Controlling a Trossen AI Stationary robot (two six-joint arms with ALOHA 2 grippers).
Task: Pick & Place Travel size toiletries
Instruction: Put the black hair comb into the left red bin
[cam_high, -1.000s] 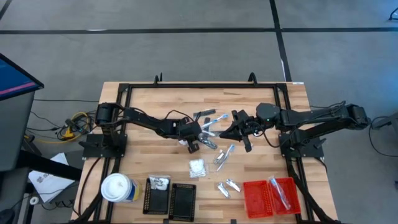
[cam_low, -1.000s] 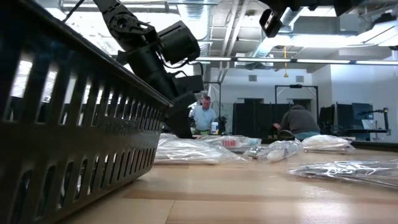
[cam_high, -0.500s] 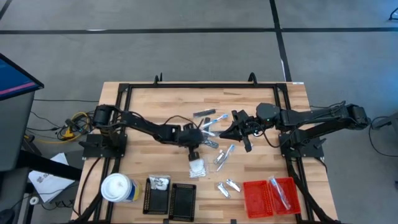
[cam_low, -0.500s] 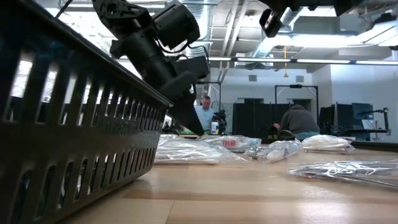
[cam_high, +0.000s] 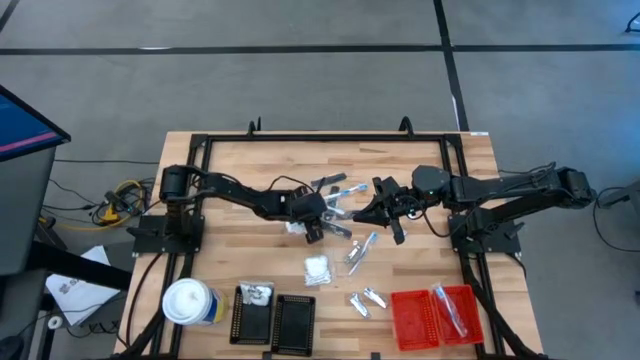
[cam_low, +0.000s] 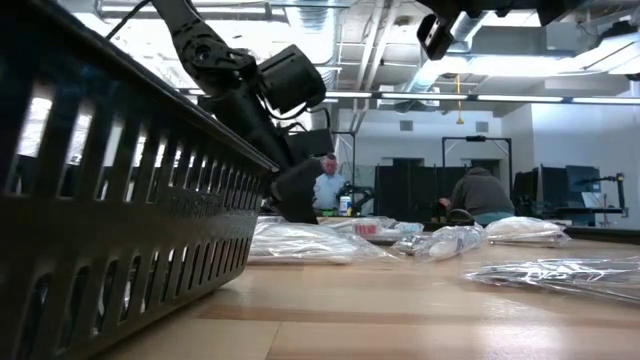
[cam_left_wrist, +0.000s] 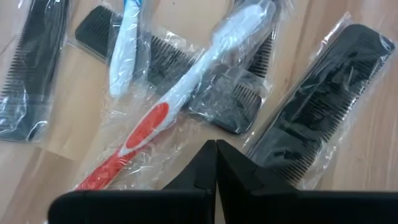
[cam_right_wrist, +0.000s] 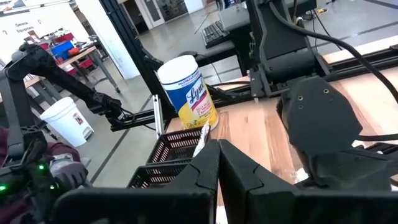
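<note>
Centrally on our table (cam_high: 230, 160) lie the toiletries: bagged toothbrushes (cam_left_wrist: 180, 93) across black combs (cam_left_wrist: 317, 134), and a white packet (cam_high: 317, 267) nearer the front edge. Our left gripper (cam_high: 313, 226) hangs just over the pile, jaws pressed together, holding nothing. Our right gripper (cam_high: 372, 214) waits beside it, likewise closed and empty. A red tray (cam_high: 412, 318) and black trays (cam_high: 293, 325) line the front, with a wipes canister (cam_high: 189, 303) at the left.
</note>
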